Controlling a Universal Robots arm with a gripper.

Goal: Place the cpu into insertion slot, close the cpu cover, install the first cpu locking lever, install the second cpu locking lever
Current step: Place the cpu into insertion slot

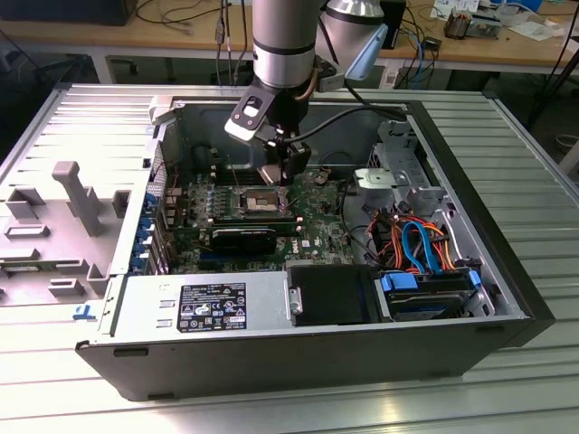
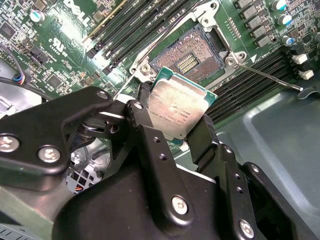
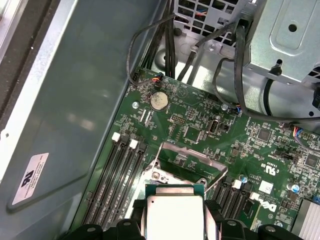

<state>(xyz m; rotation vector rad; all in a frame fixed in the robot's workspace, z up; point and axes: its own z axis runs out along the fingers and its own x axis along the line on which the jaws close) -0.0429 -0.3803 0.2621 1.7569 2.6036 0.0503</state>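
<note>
Open PC case (image 1: 298, 357) w/ green motherboard (image 3: 200, 117) inside. The arm's gripper (image 2: 175, 120) hangs over the board, jaws clamped on the cpu (image 2: 176, 110) at two opposite edges, silver top facing the second wrist cam. Cpu is held just above the insertion slot (image 2: 192, 56); slot is uncovered, contacts showing. A thin locking lever (image 2: 270, 76) sticks out beside it.

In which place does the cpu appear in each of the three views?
Exterior view: cpu under the arm, just above the insertion slot.
Second wrist view: cpu gripped in the hand, before the slot.
First wrist view: cpu held before the slot's rim.
Shared landmark: the insertion slot.
</note>
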